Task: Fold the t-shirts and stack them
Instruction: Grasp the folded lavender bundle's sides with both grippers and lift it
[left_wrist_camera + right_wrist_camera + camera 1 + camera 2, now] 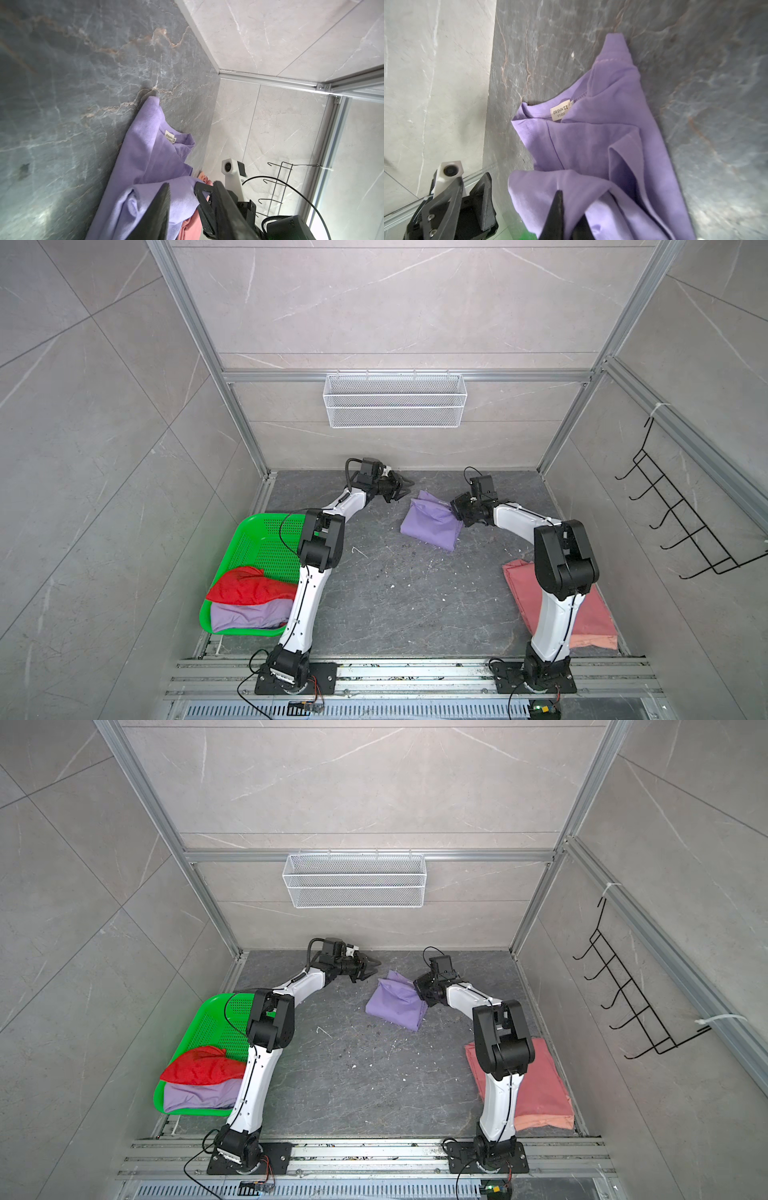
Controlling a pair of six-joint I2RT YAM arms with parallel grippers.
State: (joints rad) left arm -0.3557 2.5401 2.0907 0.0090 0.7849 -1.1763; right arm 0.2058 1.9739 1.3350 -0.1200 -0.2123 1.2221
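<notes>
My right gripper (454, 512) pinches the right edge of the lavender t-shirt (428, 524), far middle of the table. My left gripper (402, 488) hovers spread just left of it, arm reaching far.

**Bright, even light; blur close to the wrist lenses**

You get flat, diffuse light in both top views, with only faint shadows on the worktop (395, 605). The green basket (253, 543) glows oversaturated, and the wide lens stretches the walls (83, 448) toward the corners. In the wrist views the fingers (160, 209) smear out of focus, pale glare sits on the worktop, and the lavender shirt (591, 141) shows a sharp, readable label (560, 111).
</notes>
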